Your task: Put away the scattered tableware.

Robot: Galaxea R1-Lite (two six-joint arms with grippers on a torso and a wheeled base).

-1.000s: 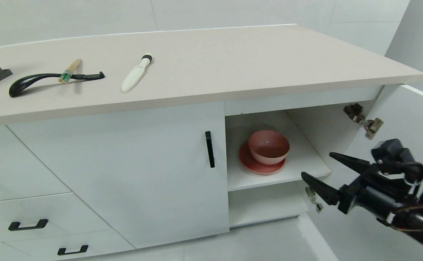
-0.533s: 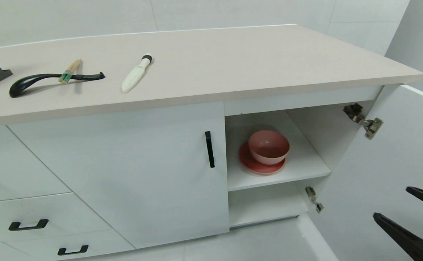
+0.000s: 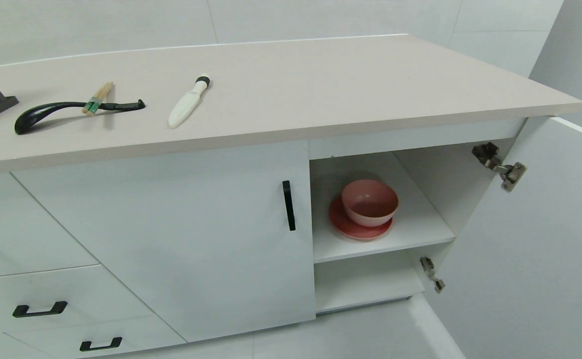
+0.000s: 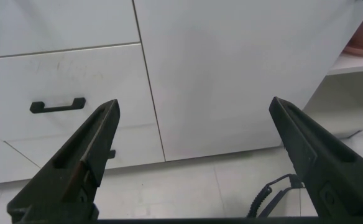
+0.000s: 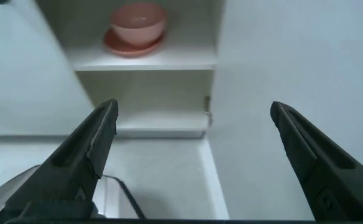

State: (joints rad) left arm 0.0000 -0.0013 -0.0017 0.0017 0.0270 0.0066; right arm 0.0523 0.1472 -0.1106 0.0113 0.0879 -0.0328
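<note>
Left fingers (image 4: 82,162) and right fingers (image 5: 85,152) gape wide, seemingly empty.

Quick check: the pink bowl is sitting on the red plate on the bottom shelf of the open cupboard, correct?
Not quite. The pink bowl does sit on the red plate in the open cupboard, but on the upper shelf, not the bottom one. The head view shows this.

Kitchen: beige counter (image 3: 321,85) over white cupboards (image 3: 171,224) and drawers (image 3: 37,286), tiled wall (image 3: 321,17), pink bowl (image 3: 369,202) on plate (image 3: 353,229) shelved inside, ladle (image 3: 62,110) lying out.
</note>
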